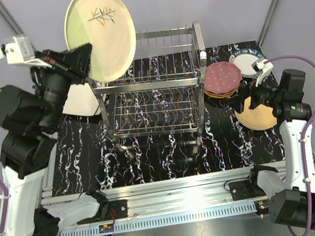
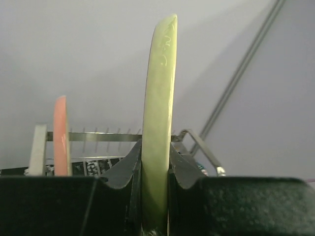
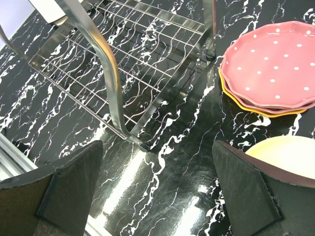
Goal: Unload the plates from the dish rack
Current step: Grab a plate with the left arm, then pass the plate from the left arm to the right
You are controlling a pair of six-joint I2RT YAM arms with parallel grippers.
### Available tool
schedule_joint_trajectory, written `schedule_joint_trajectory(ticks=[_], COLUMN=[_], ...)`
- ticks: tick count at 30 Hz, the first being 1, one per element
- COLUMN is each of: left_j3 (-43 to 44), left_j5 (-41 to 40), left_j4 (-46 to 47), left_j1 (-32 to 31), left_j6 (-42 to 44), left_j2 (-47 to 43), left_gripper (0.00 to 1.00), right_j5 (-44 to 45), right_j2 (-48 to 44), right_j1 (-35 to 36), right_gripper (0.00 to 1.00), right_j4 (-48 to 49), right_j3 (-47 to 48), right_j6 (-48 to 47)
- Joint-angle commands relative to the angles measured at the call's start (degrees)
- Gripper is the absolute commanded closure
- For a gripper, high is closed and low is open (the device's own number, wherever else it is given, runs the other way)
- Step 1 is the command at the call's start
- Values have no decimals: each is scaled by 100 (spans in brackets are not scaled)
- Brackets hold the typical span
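Overhead footage is showing the left gripper [image 1: 79, 61] clamping a cream plate [image 1: 102, 34], raised at the left end of the dish rack [image 1: 155, 103], while the right gripper [image 1: 258, 81] is hanging open over a tan plate [image 1: 256, 117] lying right of the rack. Left wrist's view is catching that plate edge-on between both fingers [image 2: 123, 169], a pink plate [image 2: 60, 135] standing beyond on the left. Right wrist's view is showing its jaws gaping wide over the marbled table [image 3: 162, 147], holding nothing, near the rack's foot.

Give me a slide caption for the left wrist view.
Left gripper clamps a cream plate edge-on, with the rack and a pink plate behind.
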Motion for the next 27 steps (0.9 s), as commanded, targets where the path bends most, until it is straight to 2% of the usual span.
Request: schedule_joint_trajectory(ticks=[1, 9, 15, 20, 24, 27], left_j3=[-395, -1774, -2803, -3594, -4350, -4764], left_j5=[702, 1449, 2056, 2941, 3374, 3691], left_j4=[948, 1106, 1220, 1501, 1914, 2231], left_j1=[-14, -14, -14, -14, -14, -23], left_j6=[-927, -1850, -2457, -2747, -2923, -3055], left_j2=[-590, -1582, -2171, -2418, -2577, -2595], left_gripper=[100, 100, 100, 100, 100, 100], right_j5=[75, -408, -1268, -1428, -1751, -1902], right_j2=[-36, -28, 60, 262, 543, 587], right_j1=[12, 20, 12, 12, 12, 12], right_gripper=[0, 0, 0, 0, 0, 0], right_j4=[102, -47, -503, -1636, -2996, -3474], right_j3=[-11, 6, 199, 709, 1191, 1368], right_j6=[-108, -389, -766, -1460, -2189, -2647])
